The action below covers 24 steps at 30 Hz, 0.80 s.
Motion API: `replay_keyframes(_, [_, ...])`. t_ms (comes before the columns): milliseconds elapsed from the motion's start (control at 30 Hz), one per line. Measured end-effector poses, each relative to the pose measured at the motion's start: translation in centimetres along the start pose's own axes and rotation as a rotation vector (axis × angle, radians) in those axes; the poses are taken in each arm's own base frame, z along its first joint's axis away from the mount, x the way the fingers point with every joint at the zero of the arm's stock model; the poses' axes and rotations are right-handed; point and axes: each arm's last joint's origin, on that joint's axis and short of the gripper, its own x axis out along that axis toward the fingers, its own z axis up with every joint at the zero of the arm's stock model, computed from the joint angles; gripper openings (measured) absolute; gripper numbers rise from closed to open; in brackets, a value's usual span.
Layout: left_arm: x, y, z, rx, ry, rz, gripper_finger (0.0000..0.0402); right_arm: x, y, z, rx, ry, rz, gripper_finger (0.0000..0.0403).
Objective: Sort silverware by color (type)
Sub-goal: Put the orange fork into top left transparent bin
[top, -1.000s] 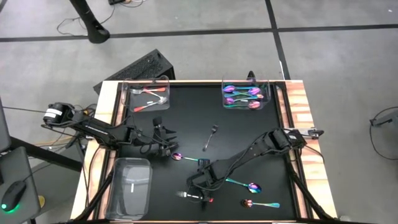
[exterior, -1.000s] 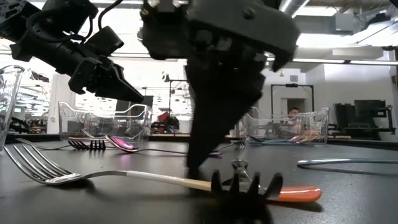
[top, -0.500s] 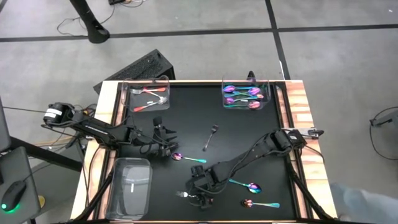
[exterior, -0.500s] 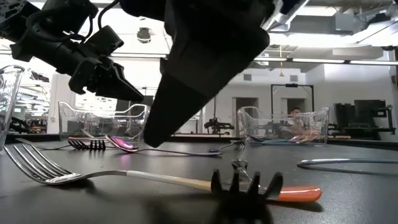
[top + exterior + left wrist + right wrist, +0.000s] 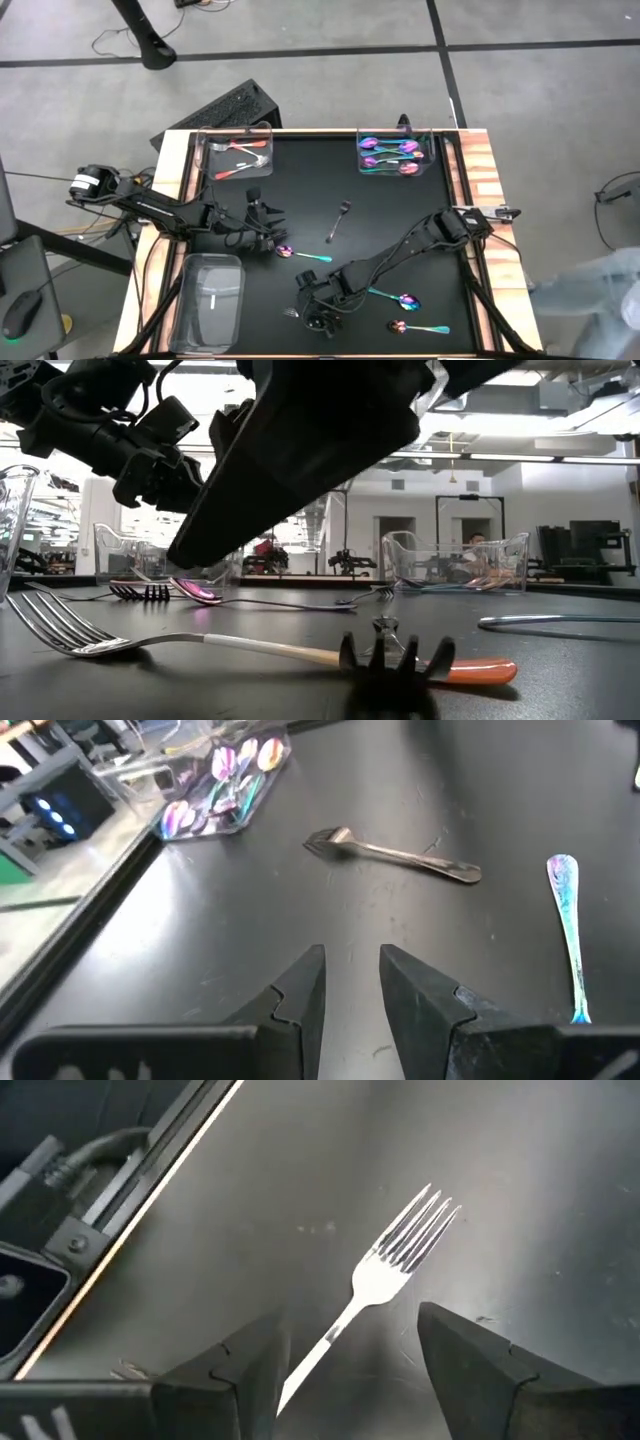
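While right gripper (image 5: 318, 318) hovers at table's 6 o'clock, fingers spread wide either side of slim silver fork with coppery orange-red handle (image 5: 385, 1268), pick-up step in hand; nothing gripped yet. Next, judged: lower, straddle the handle, close, carry to clear plastic rectangular tray (image 5: 238, 151) at 11 o'clock holding like pieces. Left gripper (image 5: 268, 232) waits near 9 o'clock, fingers slightly apart, empty. No brands, labels or writing readable.

Silver fork (image 5: 385, 1270) with orange handle flat near front edge; iridescent spoons (image 5: 392, 153) in far-right tray.
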Motion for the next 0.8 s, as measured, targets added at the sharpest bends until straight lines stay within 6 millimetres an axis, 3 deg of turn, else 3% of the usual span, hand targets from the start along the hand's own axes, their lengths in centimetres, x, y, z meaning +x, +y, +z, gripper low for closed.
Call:
replay_keyframes(133, [0.0, 0.1, 0.4, -0.009, -0.008, 0.019, 0.0087, 1.3, 0.3, -1.0, 0.009, 0.049, 0.035, 0.0239])
replay_keyframes(433, [-0.4, 0.0, 1.9, -0.024, -0.023, 0.0, 0.0087, 1.3, 1.7, -1.4, 0.114, 0.101, -0.008, 0.0239])
replay_keyframes(633, [-1.3, 0.1, 3.4, -0.039, -0.033, -0.016, 0.0087, 2.3, 1.5, -2.0, 0.172, 0.126, -0.049, 0.0238])
replay_keyframes(800, [-2.1, 0.3, 4.0, -0.05, -0.06, -0.022, 0.0087, 2.3, 1.3, -2.3, 0.226, 0.145, -0.107, 0.0202])
